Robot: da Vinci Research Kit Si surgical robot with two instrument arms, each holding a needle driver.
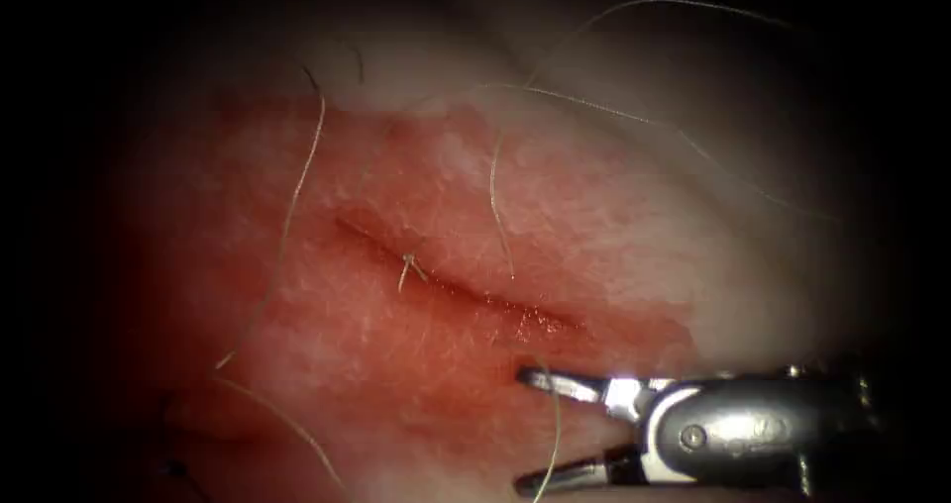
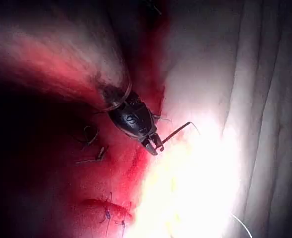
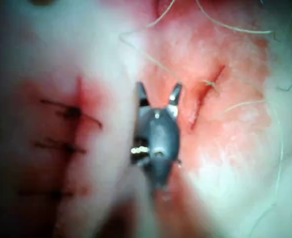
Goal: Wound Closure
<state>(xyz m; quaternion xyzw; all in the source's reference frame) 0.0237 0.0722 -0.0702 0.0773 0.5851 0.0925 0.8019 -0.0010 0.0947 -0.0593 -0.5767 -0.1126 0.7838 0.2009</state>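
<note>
The cut (image 1: pixel 466 290) runs slantwise across the red tissue (image 1: pixel 376 364), with one knot and its short cut ends (image 1: pixel 408 265) on it. My right tool (image 1: pixel 522 429) lies just below the cut's right end, jaws open and gripping nothing. A strand of pale thread (image 1: pixel 555 419) passes between them. The right wrist view shows the same open jaws (image 3: pixel 158 93) beside the cut (image 3: pixel 203 101). In the left wrist view my left tool (image 2: pixel 153 144) is shut on a thin dark curved needle (image 2: pixel 178 131) near one end. The needle is clear of the tissue.
Long loose threads (image 1: pixel 297 196) (image 1: pixel 634 117) drape over the tissue left of and above the cut. Another closed cut with several dark stitches (image 3: pixel 61 129) lies beside my right tool. White folded cloth (image 2: pixel 265 99) borders the tissue.
</note>
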